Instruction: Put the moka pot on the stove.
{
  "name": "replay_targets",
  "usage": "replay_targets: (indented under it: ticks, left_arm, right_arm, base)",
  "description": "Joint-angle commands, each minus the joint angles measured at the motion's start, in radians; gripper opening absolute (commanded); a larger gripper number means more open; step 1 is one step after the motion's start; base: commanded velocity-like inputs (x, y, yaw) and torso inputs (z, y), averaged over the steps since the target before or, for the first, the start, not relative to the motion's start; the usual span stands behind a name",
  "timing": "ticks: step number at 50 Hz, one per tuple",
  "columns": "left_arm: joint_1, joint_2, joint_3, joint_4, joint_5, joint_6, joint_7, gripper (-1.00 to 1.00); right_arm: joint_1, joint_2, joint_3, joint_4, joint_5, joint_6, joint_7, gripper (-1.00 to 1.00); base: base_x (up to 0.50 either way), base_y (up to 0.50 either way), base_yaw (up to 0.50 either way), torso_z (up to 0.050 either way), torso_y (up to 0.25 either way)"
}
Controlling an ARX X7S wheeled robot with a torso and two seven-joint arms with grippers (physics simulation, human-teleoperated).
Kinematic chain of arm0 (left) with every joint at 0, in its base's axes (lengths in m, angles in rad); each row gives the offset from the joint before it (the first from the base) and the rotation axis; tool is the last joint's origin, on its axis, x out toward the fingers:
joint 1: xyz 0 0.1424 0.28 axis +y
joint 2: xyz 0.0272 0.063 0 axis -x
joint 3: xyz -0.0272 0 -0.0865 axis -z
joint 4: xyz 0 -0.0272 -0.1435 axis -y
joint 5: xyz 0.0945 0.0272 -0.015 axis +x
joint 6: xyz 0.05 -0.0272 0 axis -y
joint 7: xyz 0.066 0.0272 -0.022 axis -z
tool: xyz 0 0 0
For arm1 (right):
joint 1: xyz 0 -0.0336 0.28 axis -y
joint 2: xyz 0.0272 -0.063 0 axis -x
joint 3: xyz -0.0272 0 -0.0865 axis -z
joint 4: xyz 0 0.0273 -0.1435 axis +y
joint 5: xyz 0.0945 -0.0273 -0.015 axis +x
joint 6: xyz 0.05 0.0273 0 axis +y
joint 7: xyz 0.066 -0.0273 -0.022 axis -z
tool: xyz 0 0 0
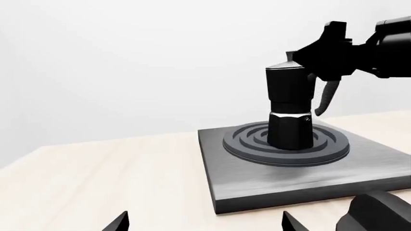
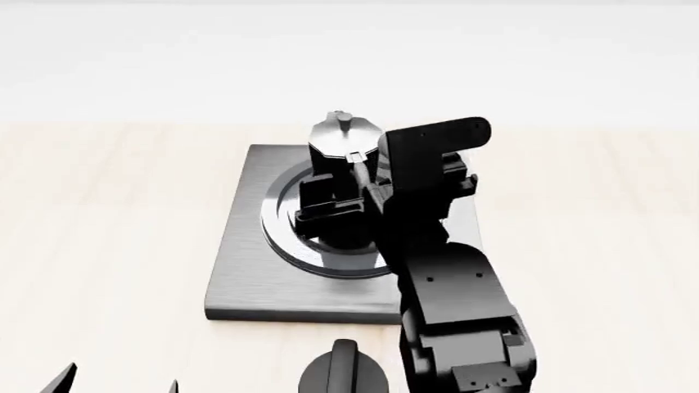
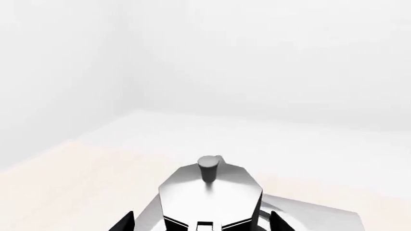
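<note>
I see a pale wood-grain table (image 2: 110, 213) running out to a plain white wall, with nothing but soft grey shading behind it in both wrist views. On the table lies the stove (image 2: 245, 286), a brushed-grey square plate, its ring burner (image 1: 334, 149) raised at the centre. The moka pot (image 1: 290, 108) stands upright on that burner, base on the inner rings, silvery lid (image 3: 212, 192) and small top knob uppermost. From the head view the pot sits toward 12 o'clock on the plate, and a squat black knob (image 2: 344, 372) lies off the plate's near edge at 6 o'clock.

My right gripper (image 2: 327, 201) reaches in from 5 o'clock at the pot's handle side; its fingertips are spread apart, so it is not pinching the handle. My left gripper (image 1: 205, 222) hangs low near the table, well apart from the stove, its two fingertips spread wide and holding nothing.
</note>
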Motion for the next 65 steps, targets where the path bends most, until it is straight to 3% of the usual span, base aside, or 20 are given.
replay_targets:
  ticks: [1,18,26,42,65]
  left_arm:
    - [0.0,-0.001,0.003,-0.001,0.0,0.003,-0.002,1.0]
    - [0.003,-0.005,0.005,0.001,0.001,0.009,-0.005,1.0]
    - [0.005,-0.008,0.005,0.008,-0.001,0.007,-0.007,1.0]
    - [0.007,-0.01,0.009,0.013,-0.003,0.008,-0.009,1.0]
    - [0.004,-0.011,0.015,0.013,-0.003,0.007,-0.012,1.0]
  right_arm:
    - [-0.104,0.121,0.01,-0.368,-0.006,0.098,0.138,1.0]
    - [-0.283,0.311,0.024,-0.925,0.052,0.193,0.338,1.0]
    - [-0.343,0.365,0.018,-1.082,0.059,0.206,0.387,1.0]
    - [-0.456,0.463,0.047,-1.288,0.078,0.184,0.471,1.0]
    - [-0.636,0.54,0.075,-1.418,0.098,0.099,0.515,1.0]
  base:
    - [0.0,0.0,0.0,0.0,0.0]
    - [0.0,0.0,0.0,0.0,0.0]
    - [0.0,0.0,0.0,0.0,0.0]
    - [0.0,0.0,0.0,0.0,0.0]
    - [0.0,0.0,0.0,0.0,0.0]
